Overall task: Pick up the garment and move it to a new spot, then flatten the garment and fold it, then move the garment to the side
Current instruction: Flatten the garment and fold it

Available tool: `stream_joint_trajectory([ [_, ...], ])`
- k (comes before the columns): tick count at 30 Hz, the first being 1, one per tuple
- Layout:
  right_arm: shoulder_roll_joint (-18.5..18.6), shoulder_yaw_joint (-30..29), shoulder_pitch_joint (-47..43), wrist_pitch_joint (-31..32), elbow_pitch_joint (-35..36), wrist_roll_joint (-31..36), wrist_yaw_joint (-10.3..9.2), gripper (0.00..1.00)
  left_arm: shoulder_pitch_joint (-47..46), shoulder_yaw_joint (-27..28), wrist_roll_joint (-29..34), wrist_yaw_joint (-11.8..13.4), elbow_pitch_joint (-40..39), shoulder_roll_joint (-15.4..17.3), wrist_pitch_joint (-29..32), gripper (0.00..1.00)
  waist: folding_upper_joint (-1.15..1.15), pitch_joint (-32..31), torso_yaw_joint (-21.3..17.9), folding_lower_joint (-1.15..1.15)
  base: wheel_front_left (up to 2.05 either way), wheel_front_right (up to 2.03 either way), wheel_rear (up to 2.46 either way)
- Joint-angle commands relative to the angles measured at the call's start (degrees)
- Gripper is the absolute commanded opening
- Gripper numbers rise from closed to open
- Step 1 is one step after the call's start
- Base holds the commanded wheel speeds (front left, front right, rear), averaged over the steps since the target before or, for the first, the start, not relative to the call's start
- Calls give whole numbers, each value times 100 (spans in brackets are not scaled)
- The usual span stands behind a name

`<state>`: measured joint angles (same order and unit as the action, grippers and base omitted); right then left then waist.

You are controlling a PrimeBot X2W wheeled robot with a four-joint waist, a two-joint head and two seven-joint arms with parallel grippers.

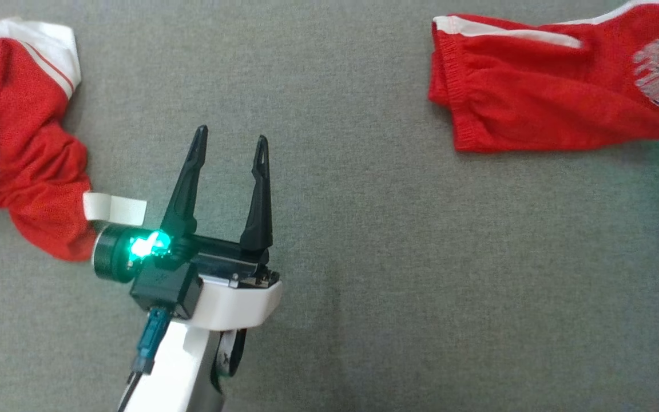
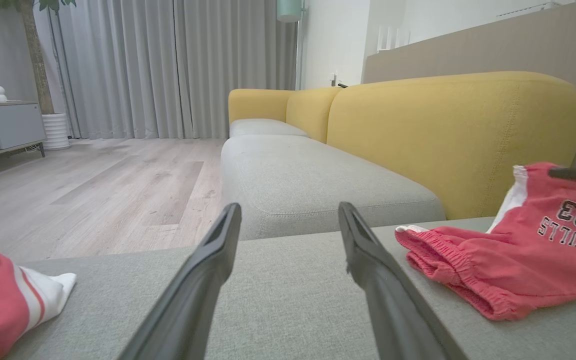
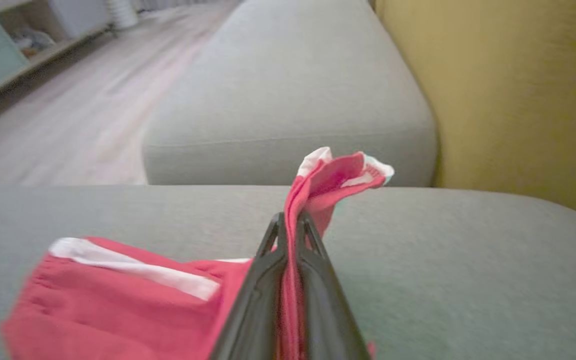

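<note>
The garment [image 1: 535, 91] is a pair of red shorts with white side stripes and a grey print, lying on the grey cushion at the upper right of the head view. In the right wrist view my right gripper [image 3: 291, 220] is shut on a raised fold of the garment [image 3: 133, 300], and a red and white tuft stands up past the fingertips. My left gripper [image 1: 231, 137] hovers open over bare cushion, well left of the garment, with nothing between its fingers. The left wrist view shows the left gripper [image 2: 289, 207] with the garment [image 2: 508, 260] off to its right.
A second red and white garment [image 1: 26, 149] lies crumpled at the left edge, close beside the left wrist. The grey cushion [image 1: 364, 257] spreads between the two. A yellow sofa back [image 2: 448, 135] rises behind, and wooden floor [image 2: 93, 190] lies beyond the cushion's edge.
</note>
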<state>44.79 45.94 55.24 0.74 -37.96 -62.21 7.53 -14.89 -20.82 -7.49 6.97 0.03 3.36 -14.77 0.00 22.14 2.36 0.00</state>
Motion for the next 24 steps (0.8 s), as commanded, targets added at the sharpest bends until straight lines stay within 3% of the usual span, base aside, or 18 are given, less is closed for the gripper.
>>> stream_joint_trajectory([
  [1,70,-27,-13,33,224,-83,-4,0,29,185,44,-29,-144,12,-22,100,0,-76,-20,0,0,0,0],
  [6,-371,0,-55,396,1070,-292,-4,0,92,190,17,-68,-90,-11,-22,100,0,-221,-9,0,0,0,0],
  [11,-1039,141,-265,732,1387,-313,-4,0,118,149,-54,-100,-61,-31,-23,100,0,-278,107,0,0,0,0],
  [12,-1178,179,-333,778,1406,-325,-4,19,122,138,-69,-103,-53,-34,-23,100,0,-291,131,0,0,0,0],
  [13,-1311,180,-404,786,1390,-347,-4,95,127,127,-81,-103,-44,-36,-23,100,0,-308,151,0,0,0,0],
  [14,-1434,148,-470,755,1359,-367,-4,100,134,116,-92,-102,-33,-38,-23,100,0,-329,167,0,0,0,0],
  [18,-1595,-161,-618,237,1400,-295,-4,100,191,102,-133,-70,-6,-44,-23,100,0,-449,183,0,0,0,0],
  [24,-1184,-869,-1096,-907,1358,-33,-4,100,339,222,-144,-27,-18,-46,-23,100,0,-714,112,0,0,0,0],
])
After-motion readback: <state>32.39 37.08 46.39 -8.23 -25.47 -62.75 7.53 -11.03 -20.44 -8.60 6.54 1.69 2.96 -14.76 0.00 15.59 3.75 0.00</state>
